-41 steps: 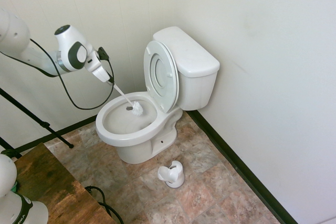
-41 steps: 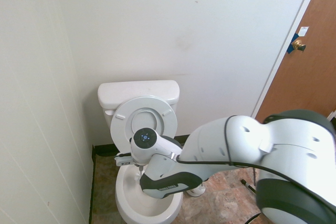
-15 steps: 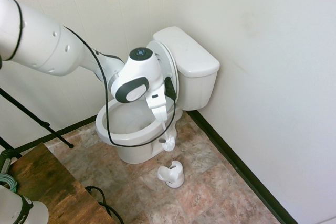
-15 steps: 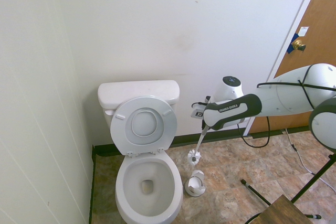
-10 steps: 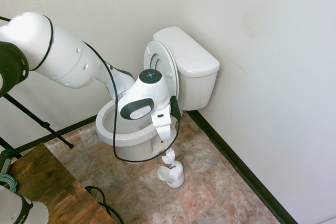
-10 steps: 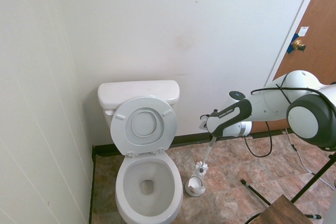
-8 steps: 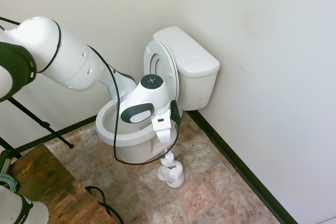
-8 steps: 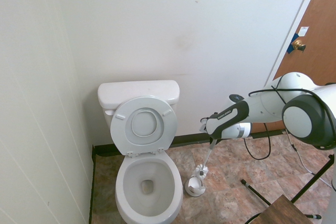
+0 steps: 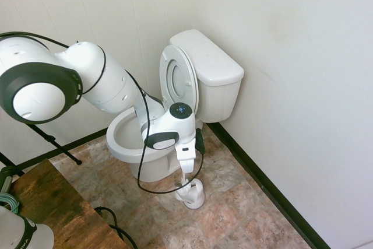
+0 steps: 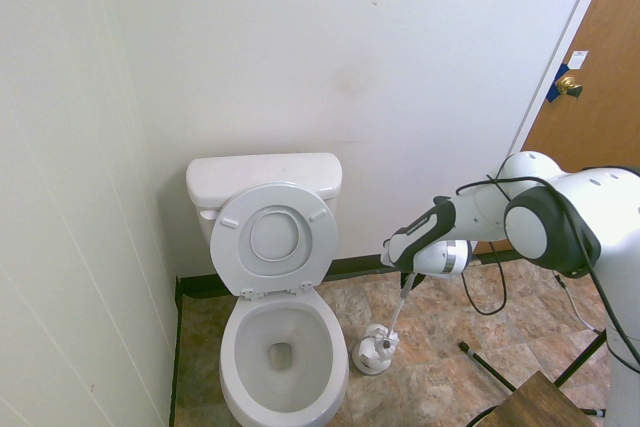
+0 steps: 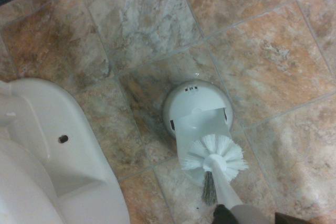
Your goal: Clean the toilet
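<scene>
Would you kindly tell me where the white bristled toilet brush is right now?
Held by the gripper, the white bristled toilet brush hangs at the small white brush holder on the tiled floor, beside the white ceramic toilet.

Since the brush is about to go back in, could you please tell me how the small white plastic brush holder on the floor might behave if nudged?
The small white plastic brush holder looks hollow, so probably light. It stands free on smooth tile, so it may slide. The white toilet brush arrives tilted, so a push could tip it.
</scene>
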